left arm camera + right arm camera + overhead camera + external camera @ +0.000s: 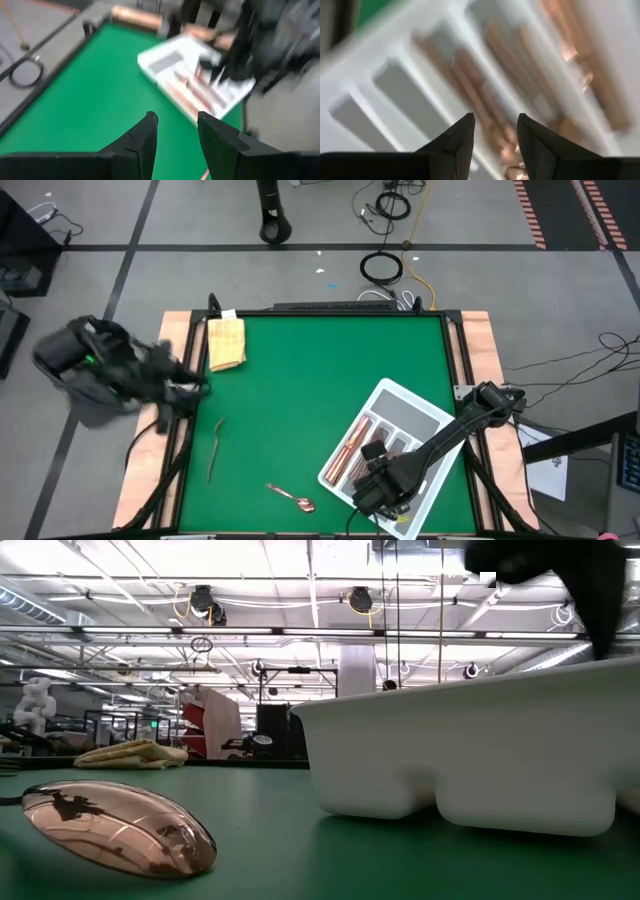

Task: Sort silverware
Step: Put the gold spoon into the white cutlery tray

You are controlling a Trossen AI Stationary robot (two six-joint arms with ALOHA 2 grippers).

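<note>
Silverware: slim, shiny copper pieces; several lie in the slots of the white tray [432,420]; a spoon [292,497] and a fork [214,448] lie loose on the mat.
Right gripper [372,492]: over the tray's near end, jaws parted, nothing between them.
Left gripper [196,389]: at the table's left edge, jaws parted, empty.
Surface: green mat [300,380]; folded yellow cloth [226,342] in the far left corner.
Room: grey floor, cables.

Bright ceiling strip lights [300,570] glare overhead; both wrist views smear with motion blur; the near copper spoon bowl [120,828] mirrors them.
</note>
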